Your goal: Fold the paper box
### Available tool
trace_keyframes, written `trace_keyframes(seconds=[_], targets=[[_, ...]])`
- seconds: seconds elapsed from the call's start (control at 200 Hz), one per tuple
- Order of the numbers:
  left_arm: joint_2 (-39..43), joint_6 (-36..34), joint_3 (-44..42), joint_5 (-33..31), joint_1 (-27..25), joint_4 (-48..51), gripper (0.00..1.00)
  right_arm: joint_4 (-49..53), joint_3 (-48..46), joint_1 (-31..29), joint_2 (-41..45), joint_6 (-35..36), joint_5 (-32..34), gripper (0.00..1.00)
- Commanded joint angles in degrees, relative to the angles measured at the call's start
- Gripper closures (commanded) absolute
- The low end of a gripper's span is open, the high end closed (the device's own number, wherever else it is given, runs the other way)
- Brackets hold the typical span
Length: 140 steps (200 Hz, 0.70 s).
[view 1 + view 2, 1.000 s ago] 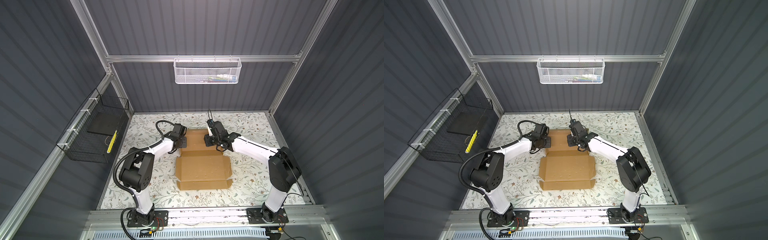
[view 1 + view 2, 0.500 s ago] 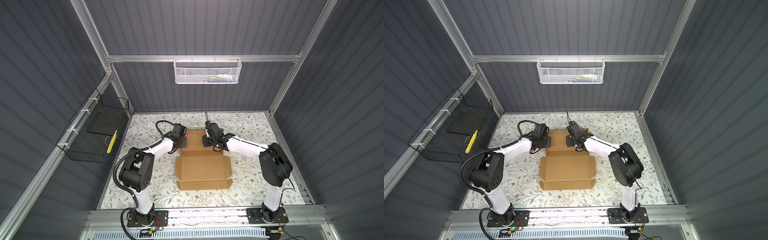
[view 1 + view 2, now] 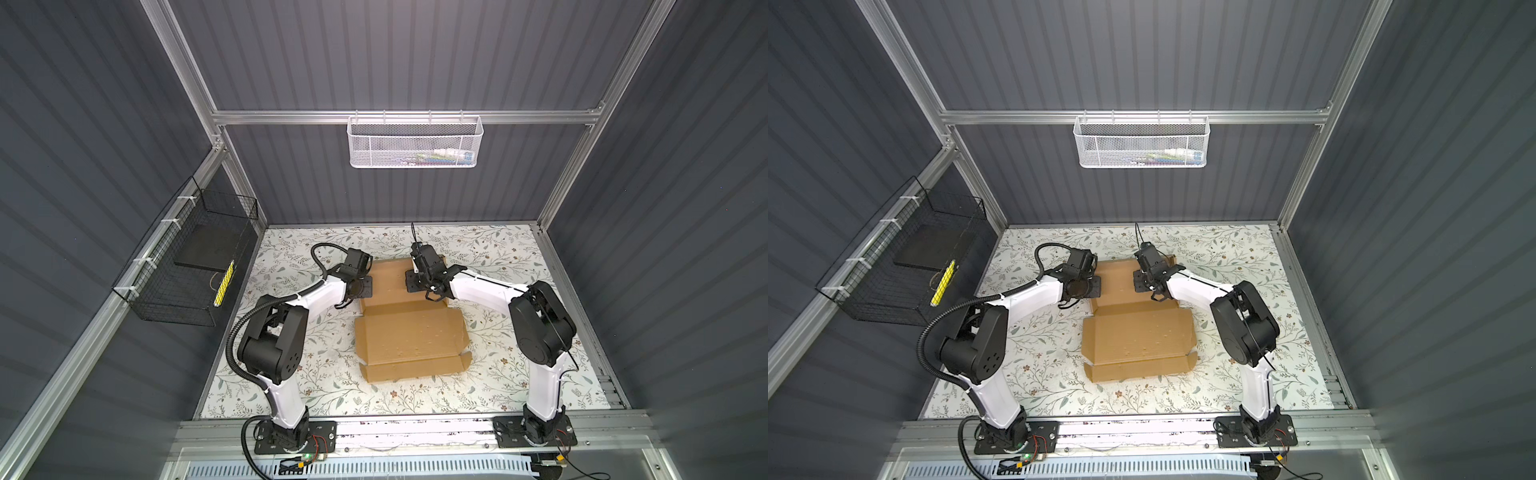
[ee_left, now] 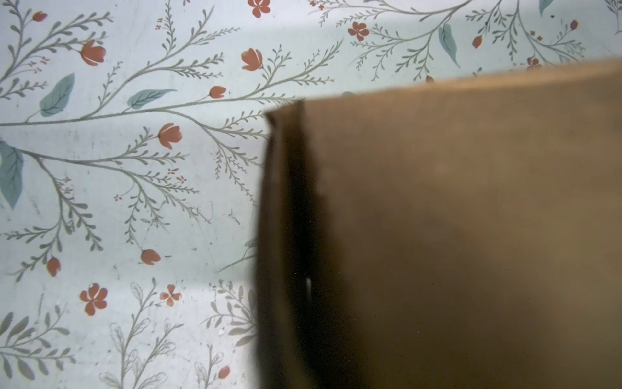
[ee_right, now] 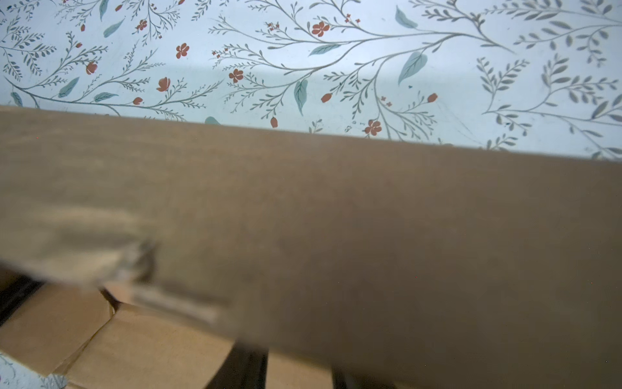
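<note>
The paper box [image 3: 409, 340] [image 3: 1138, 336] lies as a brown cardboard sheet mid-table in both top views, its near flap flat. My left gripper [image 3: 362, 286] [image 3: 1090, 286] sits at the left edge of the far panel [image 3: 388, 276]. The left wrist view is filled on its right by cardboard [image 4: 454, 219] with a raised side edge, and the jaws are hidden. My right gripper [image 3: 415, 280] [image 3: 1142, 282] is over the right part of that panel. In the right wrist view a blurred flap [image 5: 370, 219] covers the fingertips; two dark fingers [image 5: 244, 370] show apart beneath it.
The floral table top [image 3: 519, 266] surrounds the sheet. A black wire basket [image 3: 187, 266] holding a black slab hangs on the left wall. A white mesh basket [image 3: 415, 141] hangs on the back rail. Both arm bases stand at the front edge.
My right gripper has come down over the right part of the far panel. The left arm has stayed at the panel's left edge.
</note>
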<state>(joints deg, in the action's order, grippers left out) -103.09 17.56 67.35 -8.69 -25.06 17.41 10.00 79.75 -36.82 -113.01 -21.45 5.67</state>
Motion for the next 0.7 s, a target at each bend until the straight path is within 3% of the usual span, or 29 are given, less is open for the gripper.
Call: trace_keyframes(seconds=[0.0,0.695], targets=[[-1.0,-0.7,-2.4,2.7,0.0,7.3,0.82,0.2,1.4,0.3,-1.2,-0.8,-0.4,0.67],[2.6,-0.1,-2.6,3.0,0.8,7.0,0.62,0.7,1.2,0.4,-2.1,-0.8,-0.8,0.67]])
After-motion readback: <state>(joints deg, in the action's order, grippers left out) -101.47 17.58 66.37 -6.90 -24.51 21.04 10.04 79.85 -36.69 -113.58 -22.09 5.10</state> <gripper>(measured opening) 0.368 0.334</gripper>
